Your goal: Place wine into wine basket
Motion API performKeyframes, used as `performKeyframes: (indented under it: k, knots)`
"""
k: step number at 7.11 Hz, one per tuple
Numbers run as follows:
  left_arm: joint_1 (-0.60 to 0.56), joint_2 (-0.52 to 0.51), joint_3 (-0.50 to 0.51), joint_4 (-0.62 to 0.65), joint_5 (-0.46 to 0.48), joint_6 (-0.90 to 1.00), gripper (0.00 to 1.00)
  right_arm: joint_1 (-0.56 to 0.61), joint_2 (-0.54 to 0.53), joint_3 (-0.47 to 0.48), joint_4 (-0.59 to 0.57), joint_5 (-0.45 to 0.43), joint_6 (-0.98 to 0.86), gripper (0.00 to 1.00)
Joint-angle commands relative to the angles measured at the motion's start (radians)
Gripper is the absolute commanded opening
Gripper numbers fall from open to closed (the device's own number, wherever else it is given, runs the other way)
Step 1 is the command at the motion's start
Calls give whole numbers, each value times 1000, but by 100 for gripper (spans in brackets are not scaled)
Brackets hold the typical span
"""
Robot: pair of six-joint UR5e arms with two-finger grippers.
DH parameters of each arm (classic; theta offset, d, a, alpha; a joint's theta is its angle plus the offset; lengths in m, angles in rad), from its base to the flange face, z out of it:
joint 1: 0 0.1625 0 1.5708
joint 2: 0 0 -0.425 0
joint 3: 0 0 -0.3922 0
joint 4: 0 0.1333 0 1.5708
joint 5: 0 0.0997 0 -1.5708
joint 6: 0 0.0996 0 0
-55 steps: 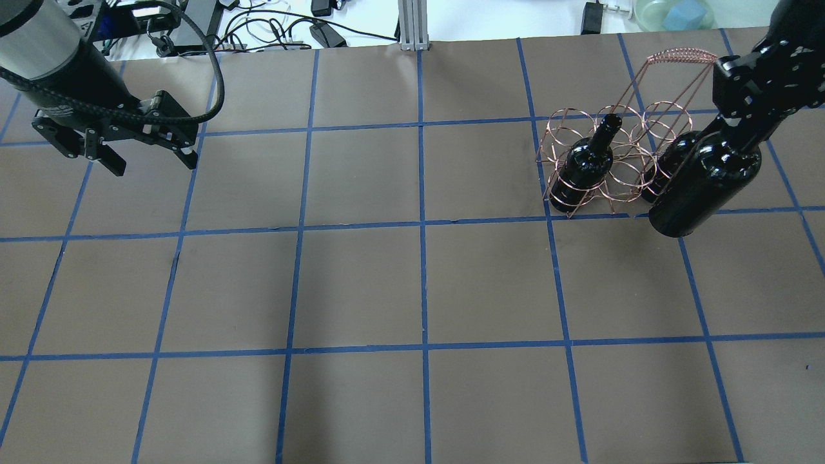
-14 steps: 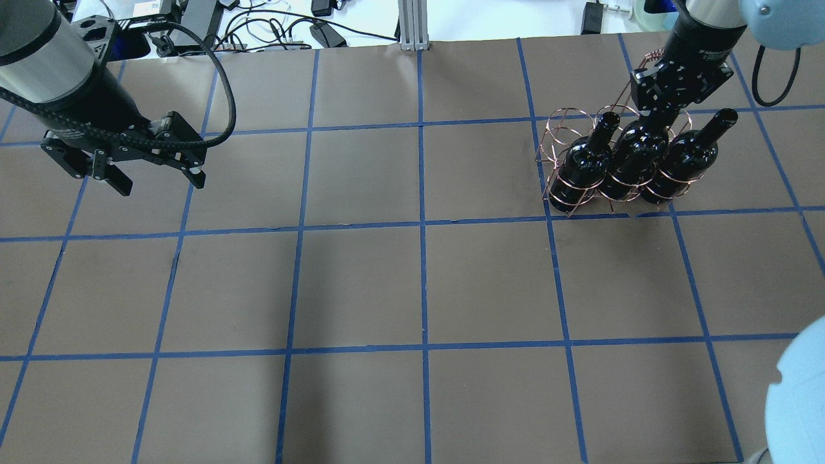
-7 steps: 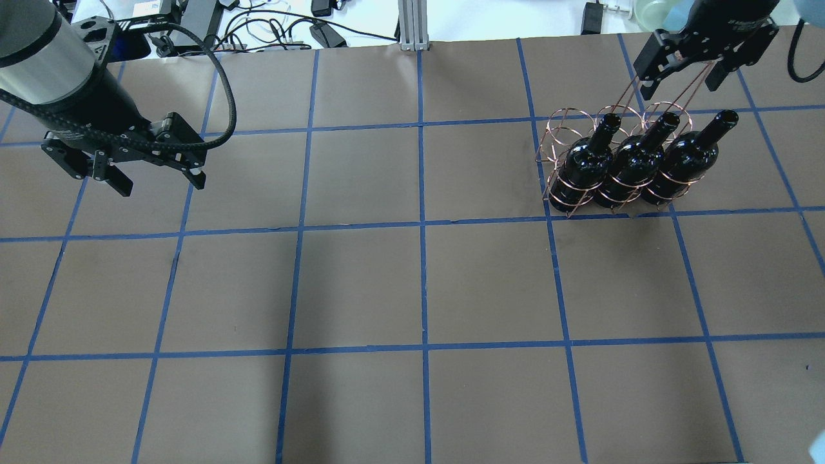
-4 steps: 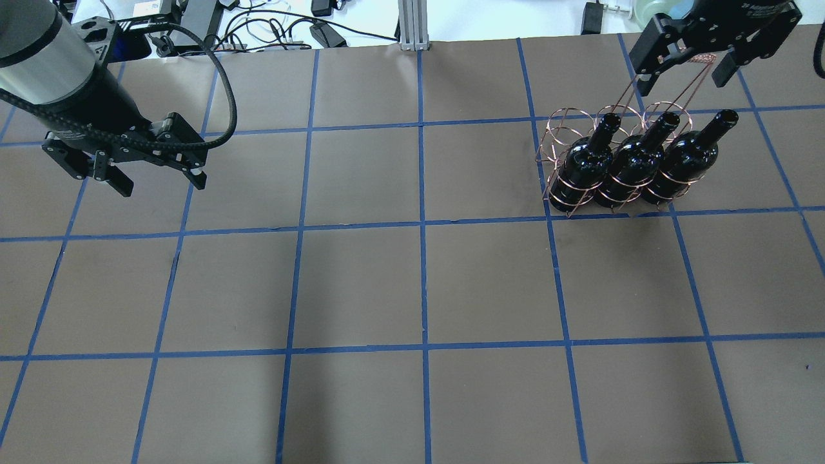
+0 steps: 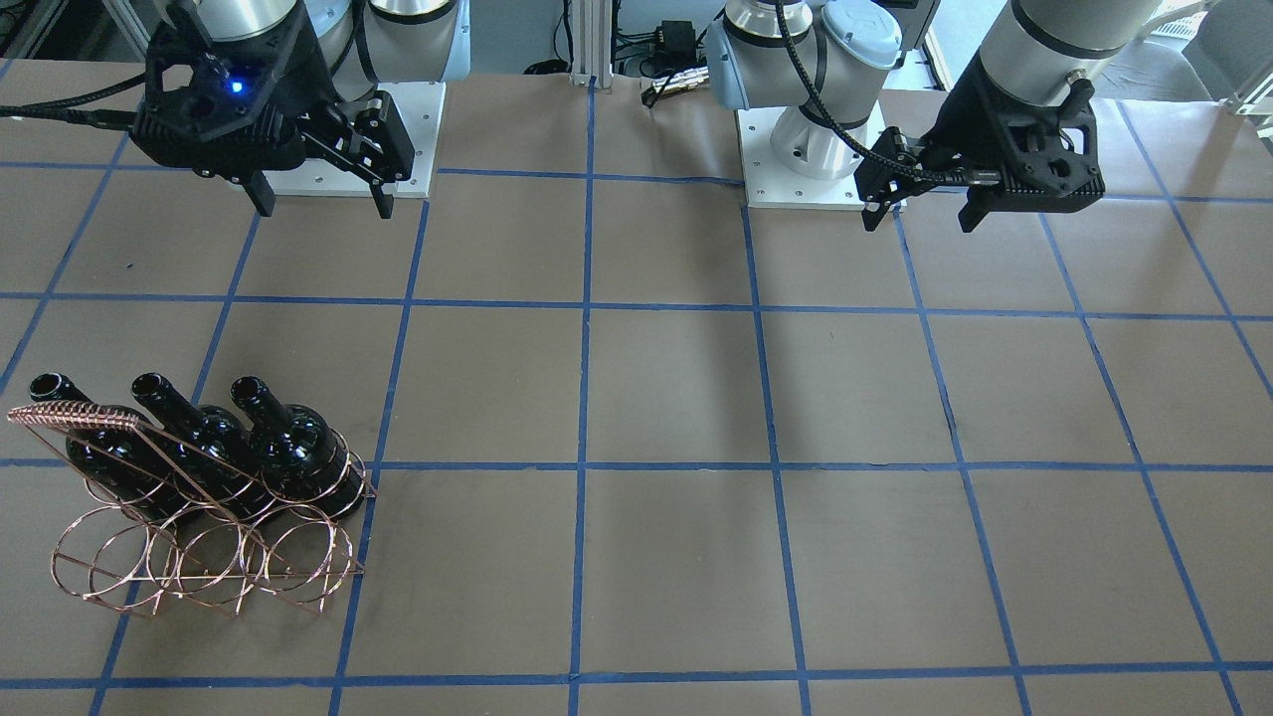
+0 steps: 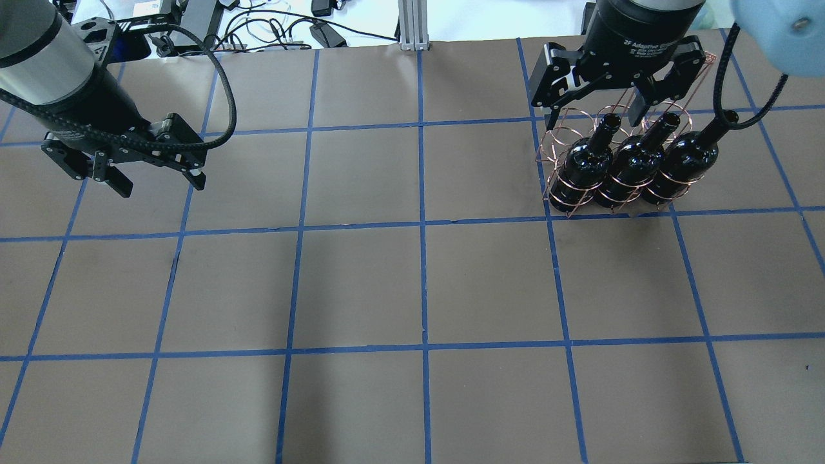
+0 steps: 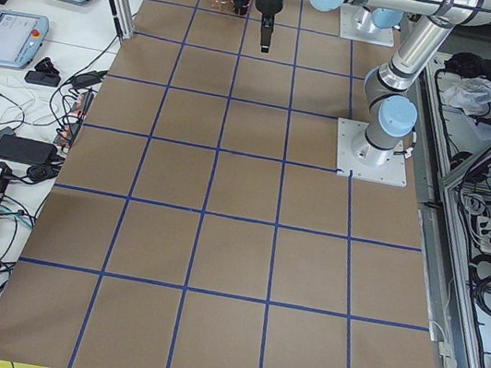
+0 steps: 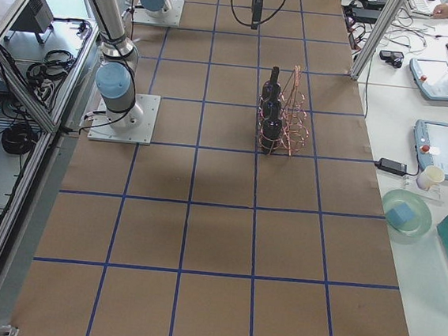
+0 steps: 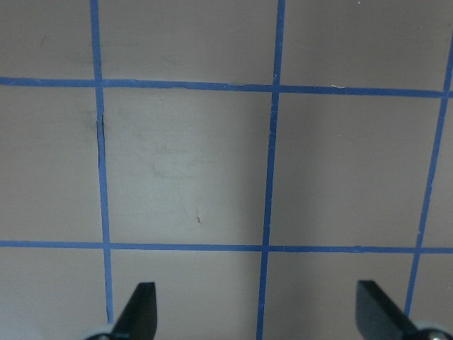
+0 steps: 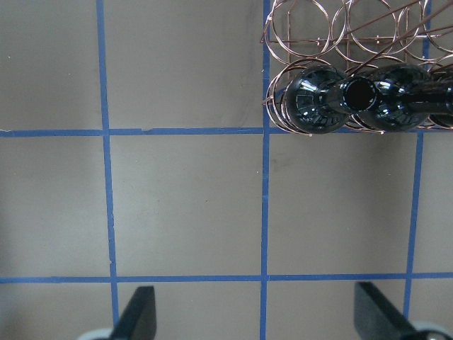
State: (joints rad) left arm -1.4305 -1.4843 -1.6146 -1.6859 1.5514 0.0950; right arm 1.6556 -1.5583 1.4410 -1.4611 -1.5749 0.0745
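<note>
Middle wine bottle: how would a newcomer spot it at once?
Overhead view: find the copper wire wine basket at right on the table. Three black bottles fill its robot-side row; the middle wine bottle has a bottle on each side.

A table (image 6: 361,283) covered in brown paper fills the overhead view, marked into squares by blue tape lines (image 6: 423,290). At 12 o'clock an aluminium post (image 6: 408,26) stands at its far edge, with black cables (image 6: 271,29) on a white bench at 11 o'clock. In the right side view, a teach pendant (image 8: 446,151), a paper cup (image 8: 429,177) and a green dish (image 8: 419,220) lie at 3 o'clock.
</note>
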Motion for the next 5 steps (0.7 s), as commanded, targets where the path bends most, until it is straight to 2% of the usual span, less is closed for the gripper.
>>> performKeyframes:
  k: [1,5]
  knots:
    - [-1,-1,-1,0,1,2,100,-5,0,27,-4,0,-16,92]
    - [-2,-2,-1,0,-10,0,100,-7,-3,36,-15,-2,-22,94]
